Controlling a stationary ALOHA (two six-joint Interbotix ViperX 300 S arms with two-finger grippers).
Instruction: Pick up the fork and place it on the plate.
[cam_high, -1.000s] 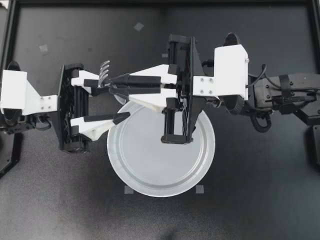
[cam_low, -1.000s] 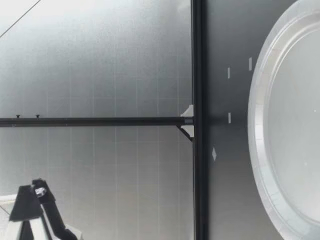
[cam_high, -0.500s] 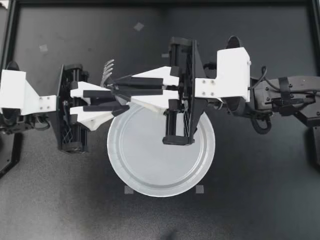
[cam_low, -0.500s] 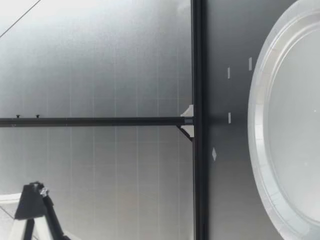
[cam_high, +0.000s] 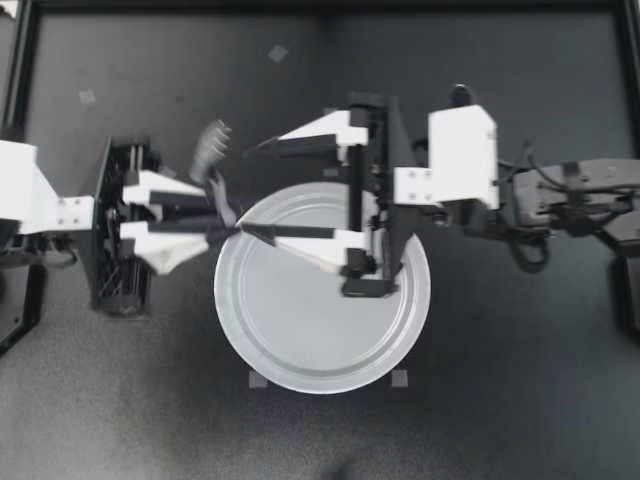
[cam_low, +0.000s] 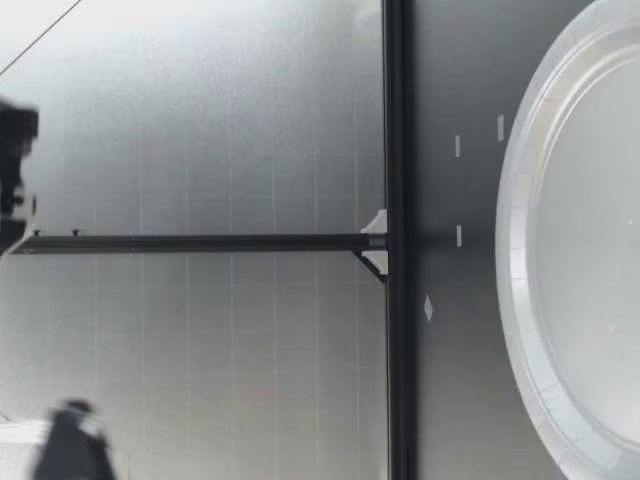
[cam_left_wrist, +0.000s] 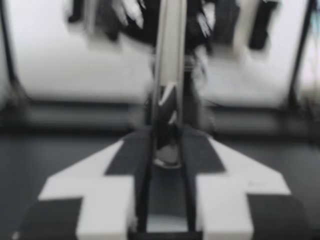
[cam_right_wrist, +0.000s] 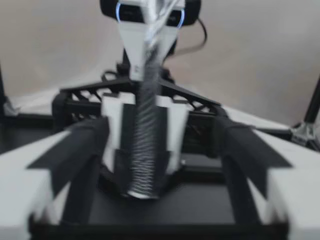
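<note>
Fork is in my left gripper, clenched by the handle between the two black pads. Its pale grey tines fan out beyond the fingers over the dark table. The lower end of the handle is in the air over the far left rim of the plate, so the fork is not lying on it. In the left wrist view the handle reads as a narrow, silvery strip standing straight up out of the pinch, with the pads pressed to it from both sides.

The plate is a round, pale grey disc with a shallow ribbed rim and a smooth flat centre. It lies flat on the matte black surface, with two small pale tape squares just off its near edge.

My left arm comes in level from its side, the white wedge-shaped fingers pointing toward the plate. My right arm reaches past the middle and faces the left one head-on. My right gripper is released, its jaws spread wide. One finger lies above the plate's far rim and the other across the plate's upper part, tip nearly meeting the left fingertips. In the right wrist view the fork stands between those parted fingers, touching neither, with the left gripper behind it.
</note>
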